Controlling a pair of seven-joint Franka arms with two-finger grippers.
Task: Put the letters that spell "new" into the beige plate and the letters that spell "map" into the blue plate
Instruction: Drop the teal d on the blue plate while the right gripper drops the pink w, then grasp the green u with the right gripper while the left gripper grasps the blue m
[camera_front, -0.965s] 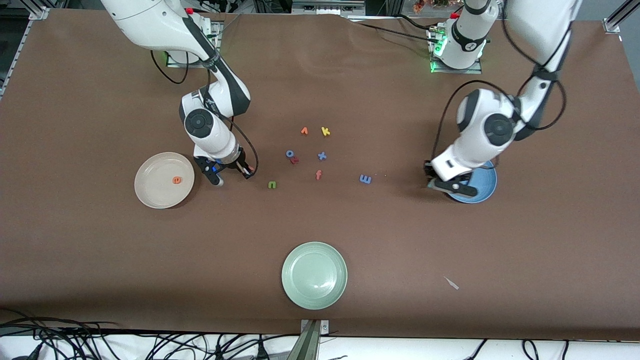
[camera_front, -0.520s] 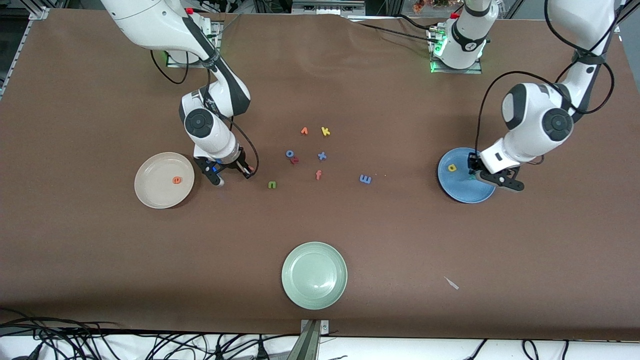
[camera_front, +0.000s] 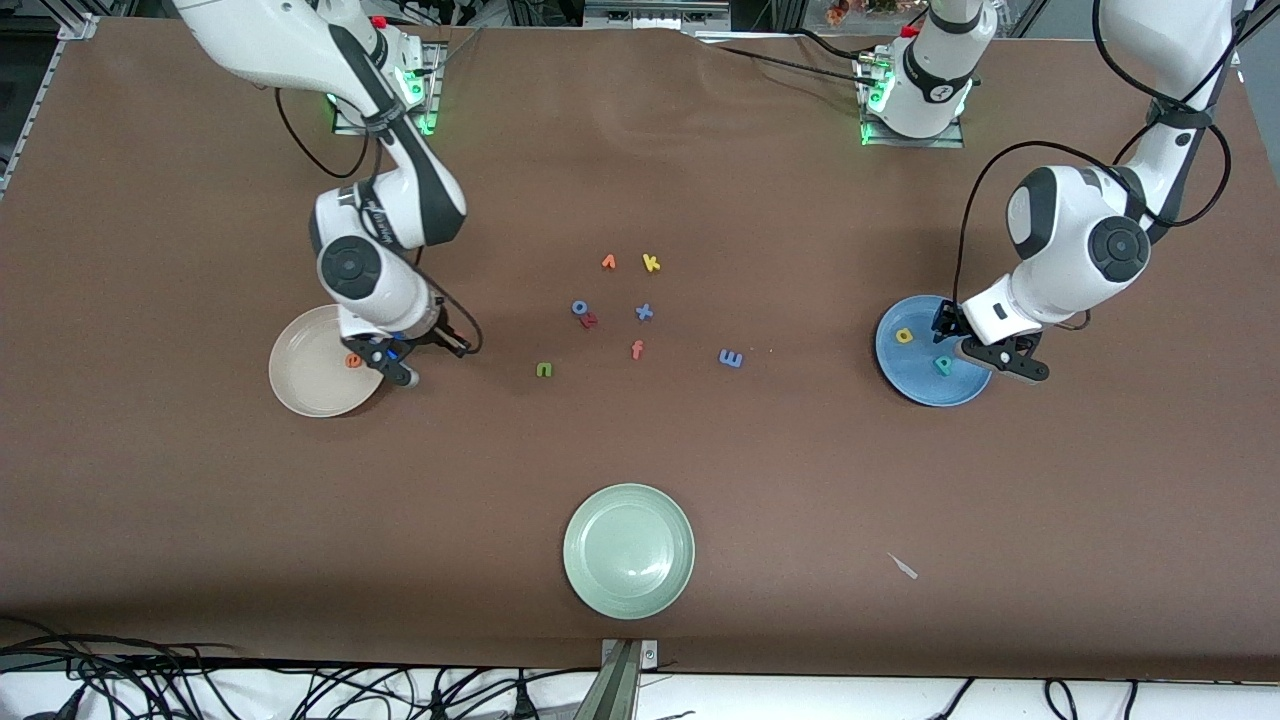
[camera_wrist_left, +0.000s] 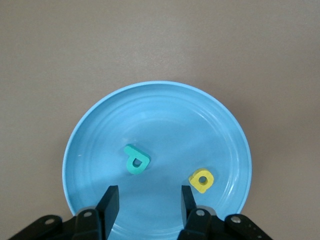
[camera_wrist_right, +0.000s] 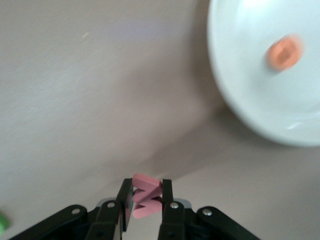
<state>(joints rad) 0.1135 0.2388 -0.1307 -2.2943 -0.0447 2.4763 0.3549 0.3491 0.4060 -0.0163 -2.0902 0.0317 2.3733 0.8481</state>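
The right gripper (camera_wrist_right: 146, 200) is clamping the pink "w" (camera_wrist_right: 145, 195) over the table, beside the beige plate (camera_front: 300, 390) with the orange "e" (camera_front: 352, 360); the drop comes next. The left gripper (camera_wrist_left: 149, 199) is hovering part-open, empty, over the blue plate (camera_wrist_left: 100, 130) holding "p" (camera_wrist_left: 136, 159) and "a" (camera_wrist_left: 201, 180). "n" (camera_front: 544, 369) and "m" (camera_front: 731, 358) are lying mid-table.

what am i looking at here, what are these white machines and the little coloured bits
Two white robot arms work at a brown table. One picture looks down from across the table; the other two come from cameras on each wrist. The right hand pinches a pink "w" beside the beige plate, which holds an orange "e". The left hand hangs open over the blue plate, which holds a teal "p" and yellow "a". More toy letters and a pale green plate lie on the table.
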